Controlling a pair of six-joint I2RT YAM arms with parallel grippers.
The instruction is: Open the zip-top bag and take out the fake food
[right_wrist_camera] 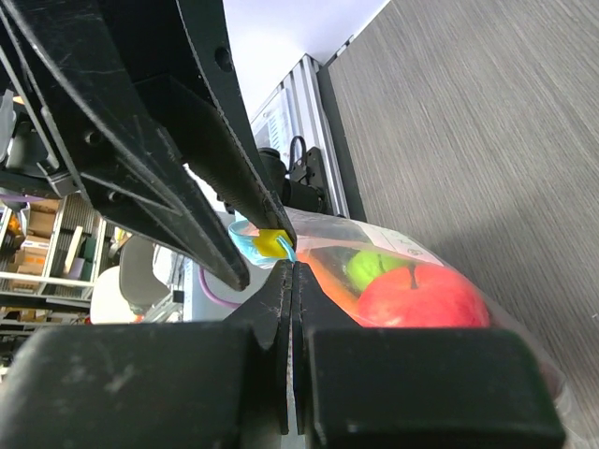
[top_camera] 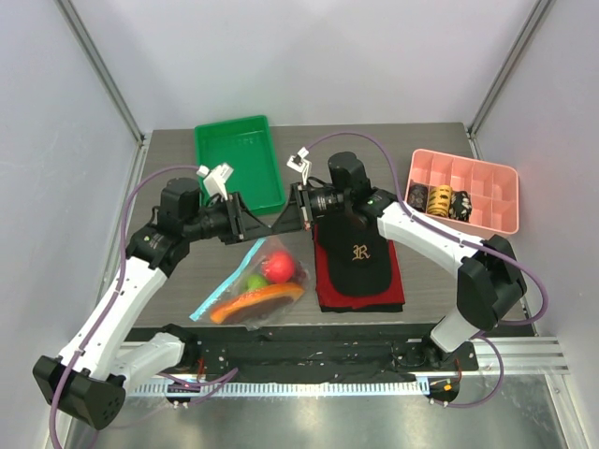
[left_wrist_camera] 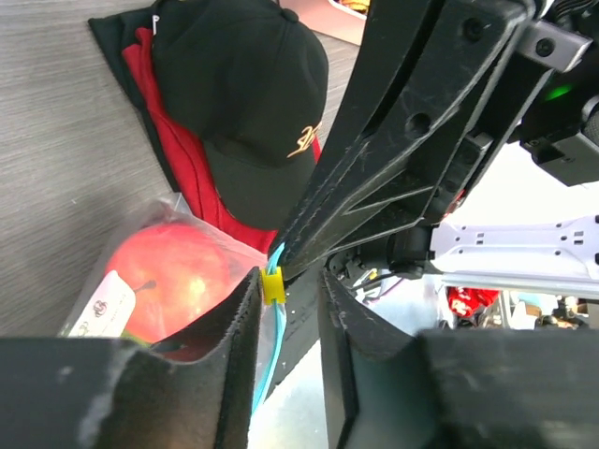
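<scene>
Both arms reach inward from the near corners of the bench [top_camera: 168, 187] and meet over its middle, elbows out, tips almost nose to nose. The left gripper [top_camera: 264, 224] points right, the right gripper [top_camera: 281, 223] points left, both just above the top corner of the bag [top_camera: 234, 281].

The overhead view hides the fingers; the wrist cameras show them. From the left wrist, the left gripper's fingers [left_wrist_camera: 239, 318] stand apart, with the bag's yellow slider [left_wrist_camera: 272, 285] between them, against one finger and clear of the other. From the right wrist, the right gripper's fingers [right_wrist_camera: 281, 309] are pressed together, pinching the bag's mouth beside the slider, where the blue zip strip [right_wrist_camera: 245, 245] bends.

The bag lies toward the near edge, left of centre, its pinched corner lifted. Inside are an apple [top_camera: 278, 267], a green piece [top_camera: 255, 280] and a melon slice [top_camera: 257, 301].

A green tray [top_camera: 201, 159] sits at the far edge. A pink divided box [top_camera: 468, 168] by the far right corner holds dark and yellow items [top_camera: 440, 199] in its left compartments. A black cap [top_camera: 360, 253] rests on a red cloth [top_camera: 393, 290], just right of the bag.
</scene>
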